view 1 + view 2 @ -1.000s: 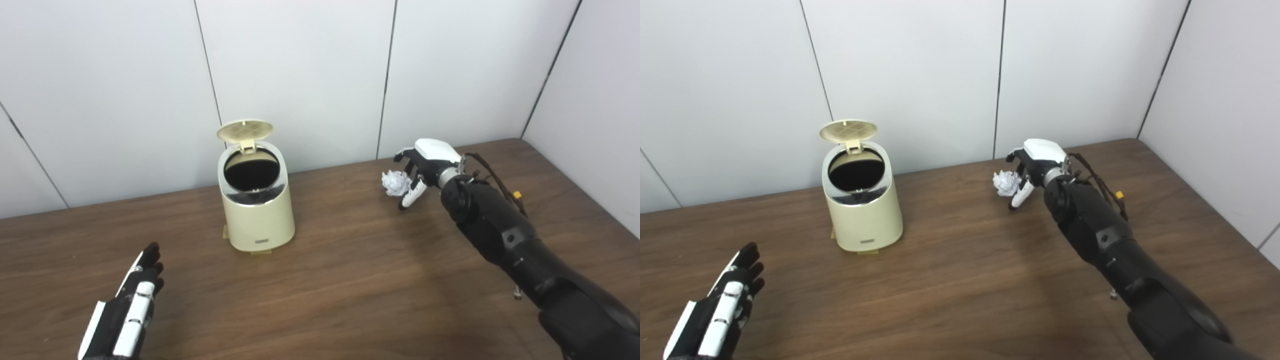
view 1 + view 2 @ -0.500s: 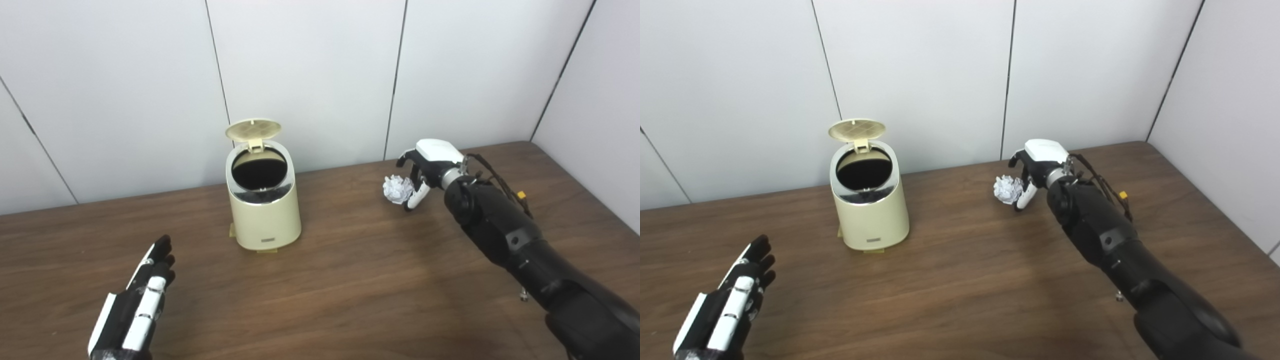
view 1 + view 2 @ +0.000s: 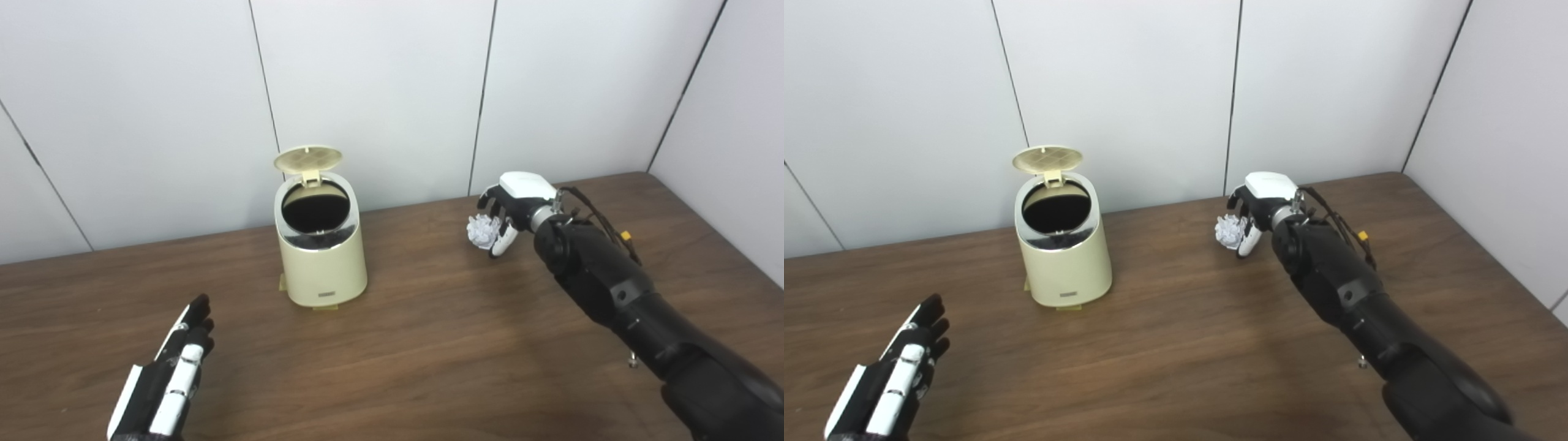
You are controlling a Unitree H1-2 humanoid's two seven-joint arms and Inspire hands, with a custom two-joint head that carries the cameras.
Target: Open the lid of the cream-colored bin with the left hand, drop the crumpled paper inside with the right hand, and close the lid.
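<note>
Since a second ago my right hand (image 3: 511,205) has been closing around the crumpled paper (image 3: 483,231), right of the bin on the table (image 3: 429,343). Left hand (image 3: 165,380) hovers above the table, fingers extended, empty. The bin (image 3: 320,251) stands with lid (image 3: 307,158) raised; carry-over comes next.

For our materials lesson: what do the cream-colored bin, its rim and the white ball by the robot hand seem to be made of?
Cream-colored bin: probably matte plastic; smooth, evenly colored wall, ribbed underside on the raised lid.
Rim around the opening: shiny and silvery, likely metal or chromed plastic.
White crumpled ball: paper; sharp irregular creases, at the right robot hand's fingers.
</note>
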